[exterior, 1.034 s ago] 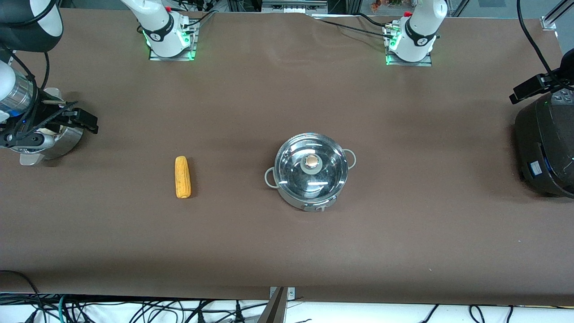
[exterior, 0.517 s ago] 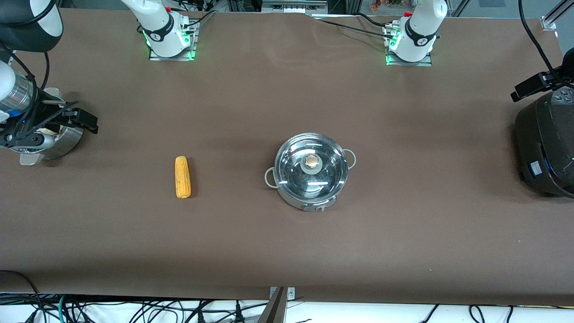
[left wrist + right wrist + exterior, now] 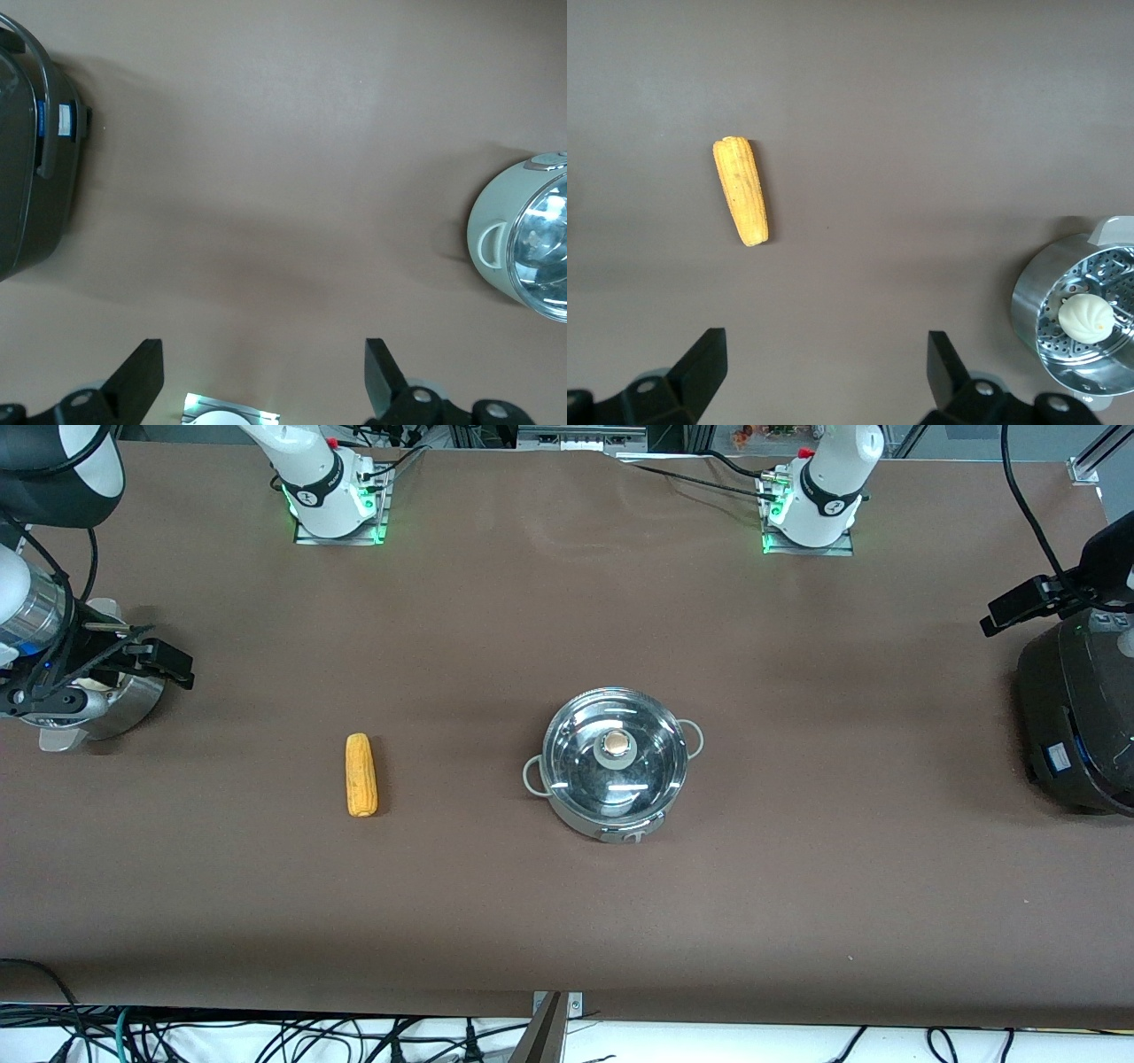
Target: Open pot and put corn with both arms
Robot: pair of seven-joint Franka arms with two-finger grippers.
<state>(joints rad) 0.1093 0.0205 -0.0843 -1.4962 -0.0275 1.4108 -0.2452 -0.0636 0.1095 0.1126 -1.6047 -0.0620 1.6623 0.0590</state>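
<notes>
The steel pot (image 3: 616, 779) stands mid-table with its glass lid (image 3: 642, 766) on; it also shows in the left wrist view (image 3: 496, 239). The yellow-orange corn (image 3: 361, 775) lies flat on the cloth toward the right arm's end of the table, apart from the pot, and shows in the right wrist view (image 3: 741, 190). My right gripper (image 3: 173, 666) hangs open and empty by the steamer basket, its jaws wide (image 3: 827, 367). My left gripper (image 3: 1010, 611) hangs open and empty beside the rice cooker, jaws wide (image 3: 263, 372).
A perforated steel steamer basket (image 3: 1036, 301) holding a white bun (image 3: 1088, 317) stands at the right arm's end of the table. A big black rice cooker (image 3: 1076, 717) stands at the left arm's end. Brown cloth lies between corn and pot.
The left gripper has drifted a little from over the rice cooker toward the middle of the table. The right arm, corn and pot have not moved.
</notes>
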